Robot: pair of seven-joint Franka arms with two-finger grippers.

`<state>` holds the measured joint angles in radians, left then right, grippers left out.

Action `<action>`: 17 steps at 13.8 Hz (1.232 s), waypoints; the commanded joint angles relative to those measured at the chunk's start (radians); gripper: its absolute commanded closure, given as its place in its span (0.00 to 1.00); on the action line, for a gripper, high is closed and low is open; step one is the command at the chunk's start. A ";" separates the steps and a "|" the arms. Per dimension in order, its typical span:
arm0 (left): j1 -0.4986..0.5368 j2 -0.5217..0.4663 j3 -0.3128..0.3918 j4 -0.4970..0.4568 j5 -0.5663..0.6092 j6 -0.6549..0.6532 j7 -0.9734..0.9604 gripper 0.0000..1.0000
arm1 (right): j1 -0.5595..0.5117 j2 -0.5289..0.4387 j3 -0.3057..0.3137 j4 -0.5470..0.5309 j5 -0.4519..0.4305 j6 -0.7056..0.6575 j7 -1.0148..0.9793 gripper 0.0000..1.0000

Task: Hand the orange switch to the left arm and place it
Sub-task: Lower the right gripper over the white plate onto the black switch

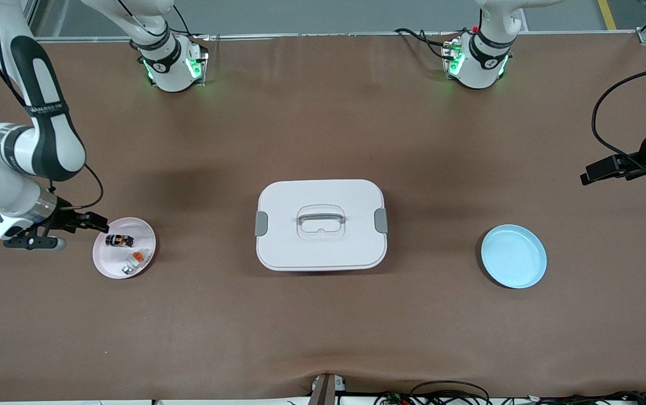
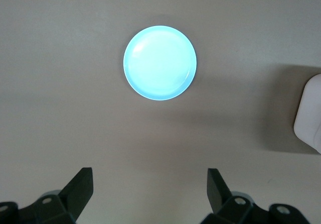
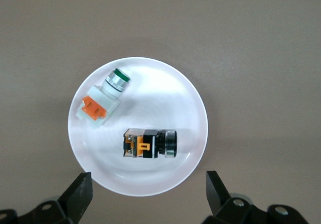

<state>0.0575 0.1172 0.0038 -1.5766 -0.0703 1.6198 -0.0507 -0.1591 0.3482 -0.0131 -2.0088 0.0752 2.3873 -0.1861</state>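
Note:
The orange switch (image 1: 119, 241), small and black with orange markings, lies on its side on a pink plate (image 1: 142, 233) toward the right arm's end of the table. In the right wrist view the switch (image 3: 150, 144) is on the plate (image 3: 188, 103). My right gripper (image 1: 95, 224) is open and empty, over the table just beside that plate's rim; its open fingers straddle the rim in the right wrist view (image 3: 148, 181). My left gripper (image 1: 590, 174) is open and empty over the left arm's end of the table, also shown in the left wrist view (image 2: 149, 176). The white box (image 1: 289, 250) stands mid-table.
A whitish-silver piece with an orange tab (image 1: 134, 260) shares the pink plate, seen too in the right wrist view (image 3: 100, 99). A light blue plate (image 1: 513, 256) lies empty between the box and the left arm's end (image 2: 160, 62). The box's corner (image 2: 311, 113) shows in the left wrist view.

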 commanded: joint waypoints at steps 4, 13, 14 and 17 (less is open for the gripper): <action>-0.001 -0.004 0.001 0.007 -0.014 0.002 0.000 0.00 | 0.027 0.080 -0.001 0.010 0.014 0.070 0.037 0.00; 0.001 -0.002 0.001 0.006 -0.014 0.002 0.000 0.00 | 0.023 0.169 -0.001 0.022 0.012 0.108 0.034 0.00; 0.001 -0.001 0.001 0.006 -0.014 0.002 0.000 0.00 | 0.021 0.172 -0.001 0.024 0.012 0.111 0.034 0.00; 0.001 -0.001 0.001 0.004 -0.014 0.002 0.000 0.00 | 0.021 0.189 -0.001 0.031 0.012 0.112 0.034 0.00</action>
<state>0.0572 0.1173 0.0038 -1.5753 -0.0703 1.6198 -0.0507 -0.1337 0.5170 -0.0173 -2.0002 0.0763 2.4988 -0.1604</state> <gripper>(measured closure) 0.000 0.000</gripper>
